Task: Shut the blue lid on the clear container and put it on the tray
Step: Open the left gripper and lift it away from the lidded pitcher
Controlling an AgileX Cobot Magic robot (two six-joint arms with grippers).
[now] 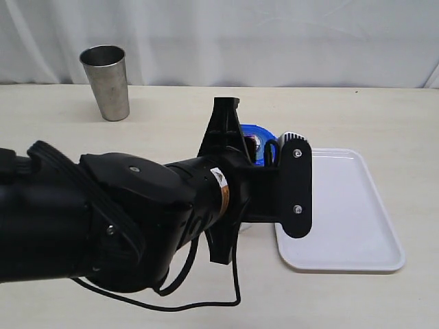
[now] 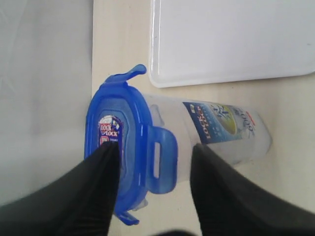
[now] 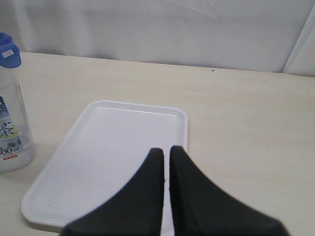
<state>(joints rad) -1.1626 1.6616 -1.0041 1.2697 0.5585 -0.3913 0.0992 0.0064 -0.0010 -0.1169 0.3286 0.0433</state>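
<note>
Left wrist view: the left gripper stood with its jaws parted, one finger over the top of the blue lid and the other across the wall of the clear container. Nothing was clamped between them, though whether a pad brushed the plastic could not be told.
Right gripper: fingers pressed together, holding nothing, hanging over the tray.
Blue lid: seated on the container's mouth, with one flap folded down against the wall and two others sticking outward.
Clear container: upright on the table, just beside the tray and not on it. In the exterior view it sat at mid-frame, mostly hidden behind the left arm, with only the lid's blue rim showing.
Tray: flat on the table, lower right of the exterior view.
Steel cup: upper left of the exterior view, well apart from the rest.
</note>
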